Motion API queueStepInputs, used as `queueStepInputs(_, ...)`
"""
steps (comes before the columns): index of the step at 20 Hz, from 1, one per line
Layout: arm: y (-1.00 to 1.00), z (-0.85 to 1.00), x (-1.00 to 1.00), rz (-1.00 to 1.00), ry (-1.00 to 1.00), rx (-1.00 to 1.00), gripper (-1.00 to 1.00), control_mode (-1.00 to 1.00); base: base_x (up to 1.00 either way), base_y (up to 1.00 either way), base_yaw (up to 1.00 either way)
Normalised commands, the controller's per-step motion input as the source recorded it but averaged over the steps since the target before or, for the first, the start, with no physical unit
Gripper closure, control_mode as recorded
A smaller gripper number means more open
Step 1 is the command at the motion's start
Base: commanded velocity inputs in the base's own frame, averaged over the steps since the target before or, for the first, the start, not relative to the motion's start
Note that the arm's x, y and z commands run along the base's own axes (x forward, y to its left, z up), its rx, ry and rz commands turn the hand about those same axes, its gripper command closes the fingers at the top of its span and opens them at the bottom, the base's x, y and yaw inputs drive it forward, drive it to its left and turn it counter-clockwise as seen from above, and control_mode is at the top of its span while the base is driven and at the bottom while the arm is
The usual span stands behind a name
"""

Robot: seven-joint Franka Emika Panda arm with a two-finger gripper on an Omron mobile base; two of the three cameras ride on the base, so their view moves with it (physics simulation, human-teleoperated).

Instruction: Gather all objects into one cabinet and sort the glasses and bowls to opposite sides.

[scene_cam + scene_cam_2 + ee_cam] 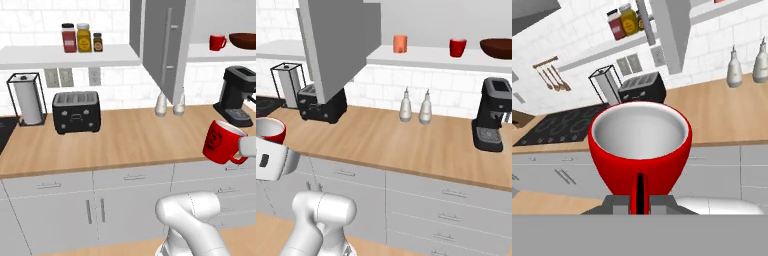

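Glossy white rounded arm (pixel 192 220); white hand (pixel 271 161) casing, small dark slot marking.

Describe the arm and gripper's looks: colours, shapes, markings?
Glossy white rounded arm links, bulbous at the joints. White blocky hand with a small dark rectangular mark on its side. The gripper shows grey, flat-topped finger blocks. No cables or labels visible.

You see a glossy red mug (pixel 640 145) with a smooth white inside, above a warm, matt wood-grain tabletop (pixel 125 140). Your toaster (pixel 76 111) looks like black, faintly shiny plastic; the coffee machine (pixel 492 120) is matt black. On the shelf, the dark brown bowl (pixel 497 48) gleams, beside flat grey cabinet doors (pixel 162 45).
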Motion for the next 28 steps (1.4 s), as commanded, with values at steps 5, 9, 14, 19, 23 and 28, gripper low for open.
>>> queueStepInputs(5,0.00,0.00,0.00,0.00,0.00,0.00,1.00,1.00,0.05,-0.73,0.00)
queueStepInputs(9,0.00,0.00,0.00,0.00,0.00,0.00,1.00,1.00,0.36,-0.55,0.00)
queueStepInputs(14,0.00,0.00,0.00,0.00,0.00,0.00,1.00,1.00,0.41,-0.26,0.00)
queueStepInputs(19,0.00,0.00,0.00,0.00,0.00,0.00,1.00,1.00,0.21,-0.14,0.00)
queueStepInputs(23,0.00,0.00,0.00,0.00,0.00,0.00,1.00,1.00,0.29,-0.25,0.00)
queueStepInputs(28,0.00,0.00,0.00,0.00,0.00,0.00,1.00,1.00,0.32,-0.25,0.00)
